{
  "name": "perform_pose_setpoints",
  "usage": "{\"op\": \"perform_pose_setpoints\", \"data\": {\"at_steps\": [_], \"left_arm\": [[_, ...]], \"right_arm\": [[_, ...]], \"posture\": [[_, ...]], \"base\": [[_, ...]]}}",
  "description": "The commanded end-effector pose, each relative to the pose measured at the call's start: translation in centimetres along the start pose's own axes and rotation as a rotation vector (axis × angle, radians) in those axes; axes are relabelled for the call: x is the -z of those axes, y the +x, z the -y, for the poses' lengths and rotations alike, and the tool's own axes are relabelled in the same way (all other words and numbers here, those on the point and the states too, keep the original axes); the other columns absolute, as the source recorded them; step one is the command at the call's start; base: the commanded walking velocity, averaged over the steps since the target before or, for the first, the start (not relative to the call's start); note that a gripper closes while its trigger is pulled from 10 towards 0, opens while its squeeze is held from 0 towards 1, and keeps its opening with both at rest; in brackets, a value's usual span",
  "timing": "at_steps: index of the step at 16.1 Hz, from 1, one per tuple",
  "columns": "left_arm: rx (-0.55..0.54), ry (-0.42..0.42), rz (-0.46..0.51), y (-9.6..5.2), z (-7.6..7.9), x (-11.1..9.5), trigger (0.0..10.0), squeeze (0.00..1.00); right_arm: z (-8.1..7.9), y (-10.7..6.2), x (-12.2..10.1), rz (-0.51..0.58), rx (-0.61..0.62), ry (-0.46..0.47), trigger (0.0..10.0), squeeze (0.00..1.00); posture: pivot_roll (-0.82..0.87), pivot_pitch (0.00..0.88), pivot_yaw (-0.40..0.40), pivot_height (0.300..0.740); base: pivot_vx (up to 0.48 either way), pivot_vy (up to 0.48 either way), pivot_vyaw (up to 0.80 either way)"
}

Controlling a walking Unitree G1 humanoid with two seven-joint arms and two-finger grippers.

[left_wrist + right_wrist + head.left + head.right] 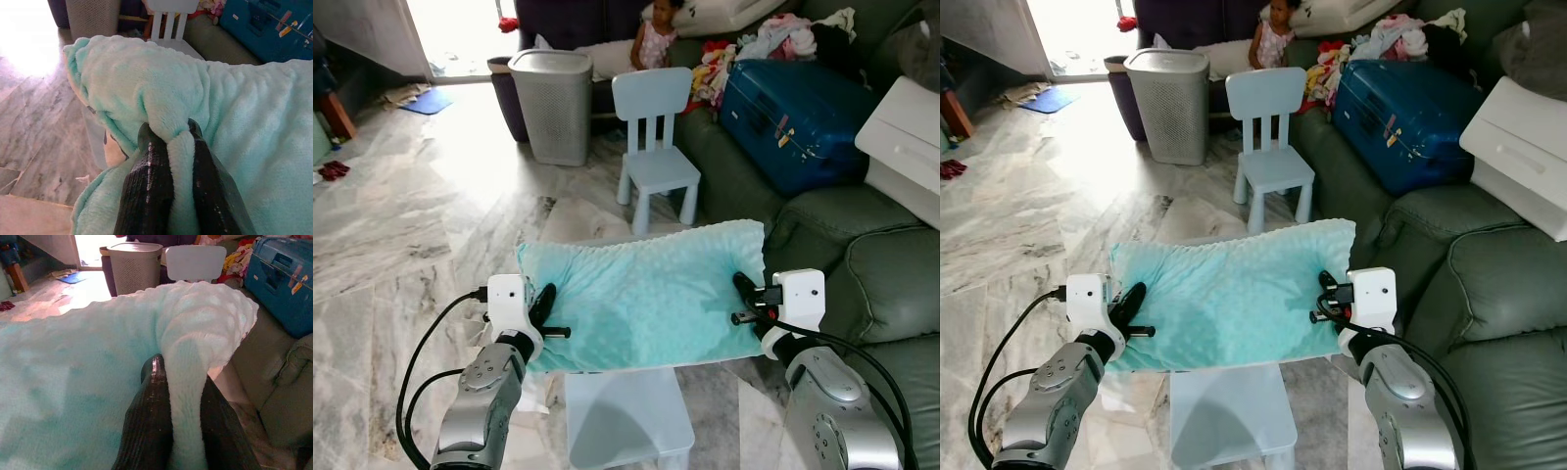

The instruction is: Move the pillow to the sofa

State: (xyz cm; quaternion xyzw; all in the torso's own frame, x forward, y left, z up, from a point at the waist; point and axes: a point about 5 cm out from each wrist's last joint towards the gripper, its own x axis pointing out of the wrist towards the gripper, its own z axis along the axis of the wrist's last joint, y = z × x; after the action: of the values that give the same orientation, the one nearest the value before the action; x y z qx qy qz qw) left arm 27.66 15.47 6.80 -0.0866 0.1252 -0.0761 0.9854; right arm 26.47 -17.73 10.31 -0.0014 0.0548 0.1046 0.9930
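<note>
While both arms carry it, the mint-green plush pillow [646, 294] hangs stretched between them, above a small pale-blue stool [626, 416] and clear of the marble floor [411, 235]. Left gripper [544, 304] is clenched on a bunched fold at the pillow's left edge; the left wrist view shows fleece squeezed between the two black fingers [151, 191]. Right gripper [745, 291] is likewise clenched on a pinch of cover at the right edge, fabric pulled up between its fingers [149, 426].

Judgement on handling: light, soft, no stiffness. The middle bows a little between the holds, and the cover gathers wherever it is pinched. The dimpled fleece should give fair friction, but the jaws appear to hold mostly cover rather than filling, so a fold could creep out under a jerk. Not fragile.

Holds at the two short ends look sound; a deeper bite would be safer.

Dark green leather sofa [881, 284] lies just to the robot's right, its far seat taken by a blue suitcase [793, 117]; the near cushion looks free.
</note>
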Motion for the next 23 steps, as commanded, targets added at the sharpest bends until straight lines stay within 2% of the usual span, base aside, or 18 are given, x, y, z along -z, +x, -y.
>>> {"op": "perform_pose_setpoints", "data": {"at_steps": [1, 8, 23], "left_arm": [[0.005, 0.0, -0.006, -0.02, -0.1, 0.01, 10.0, 0.0], [0.016, -0.005, -0.01, -0.01, -0.04, -0.03, 10.0, 0.0], [0.013, -0.002, -0.012, -0.06, -0.02, 0.06, 10.0, 0.0]], "right_arm": [[-0.01, -0.08, -0.6, 0.021, -0.001, -0.009, 10.0, 0.0], [0.01, -0.11, -0.5, 0.018, 0.003, -0.009, 10.0, 0.0], [0.18, -0.23, -0.46, 0.014, 0.005, -0.015, 10.0, 0.0]], "posture": [[-0.19, 0.0, 0.016, 0.74], [-0.19, 0.0, 0.019, 0.74], [-0.19, 0.0, 0.015, 0.74]], "base": [[0.0, 0.0, 0.0], [0.0, -0.177, 0.0], [0.0, -0.304, 0.0]]}}
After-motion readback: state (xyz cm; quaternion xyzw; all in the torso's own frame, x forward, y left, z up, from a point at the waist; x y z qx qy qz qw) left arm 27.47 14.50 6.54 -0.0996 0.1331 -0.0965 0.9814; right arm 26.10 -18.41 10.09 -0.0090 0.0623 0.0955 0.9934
